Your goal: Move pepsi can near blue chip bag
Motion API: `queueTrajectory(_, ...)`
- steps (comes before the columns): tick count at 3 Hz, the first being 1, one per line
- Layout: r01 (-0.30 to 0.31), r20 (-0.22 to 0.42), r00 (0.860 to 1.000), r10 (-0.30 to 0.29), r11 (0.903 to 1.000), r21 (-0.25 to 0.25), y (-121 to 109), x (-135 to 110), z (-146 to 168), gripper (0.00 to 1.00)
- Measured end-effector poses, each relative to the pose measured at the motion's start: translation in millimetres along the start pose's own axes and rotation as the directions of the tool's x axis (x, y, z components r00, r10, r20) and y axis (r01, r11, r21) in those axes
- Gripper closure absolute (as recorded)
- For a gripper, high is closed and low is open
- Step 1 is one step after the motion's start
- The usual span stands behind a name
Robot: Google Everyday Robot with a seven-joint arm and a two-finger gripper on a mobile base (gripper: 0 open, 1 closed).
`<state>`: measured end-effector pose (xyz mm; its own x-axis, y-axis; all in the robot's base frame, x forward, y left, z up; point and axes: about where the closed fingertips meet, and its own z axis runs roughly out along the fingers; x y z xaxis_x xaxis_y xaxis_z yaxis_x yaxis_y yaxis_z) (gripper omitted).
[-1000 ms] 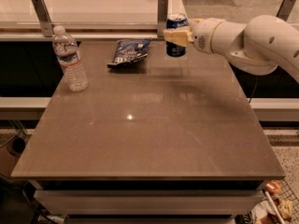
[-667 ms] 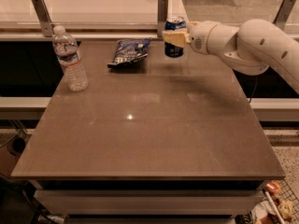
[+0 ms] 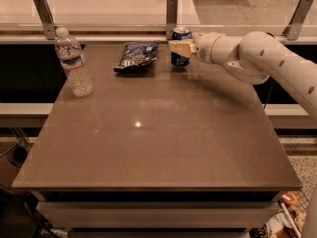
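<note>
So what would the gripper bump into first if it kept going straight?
The gripper already holds the pepsi can. Past it, probably the blue chip bag, though depth is unclear.

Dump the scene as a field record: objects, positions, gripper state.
pepsi can: upright, far edge of table, just right of blue chip bag
blue chip bag: lying flat, small gap to pepsi can
water bottle: upright, far left
gripper: reaches in from right, shut on pepsi can
status: pepsi can beside bag, not yet released

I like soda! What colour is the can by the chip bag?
Blue with a silver top, camera view. The gripper holds the pepsi can.
</note>
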<state>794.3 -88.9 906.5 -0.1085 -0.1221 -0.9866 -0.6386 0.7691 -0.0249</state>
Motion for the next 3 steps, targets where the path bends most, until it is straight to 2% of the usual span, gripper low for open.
queueTrajectory(1,-0.026,0.011,1.000,0.026,0.9996,0.010,-1.2,15.3,11.7,1.00)
queueTrajectory(2,-0.027,0.012,1.000,0.027,0.9996,0.006,1.4,15.7,14.5,0.84)
queueTrajectory(3,-0.028,0.012,1.000,0.028,0.9996,0.002,3.5,15.7,16.5,0.61)
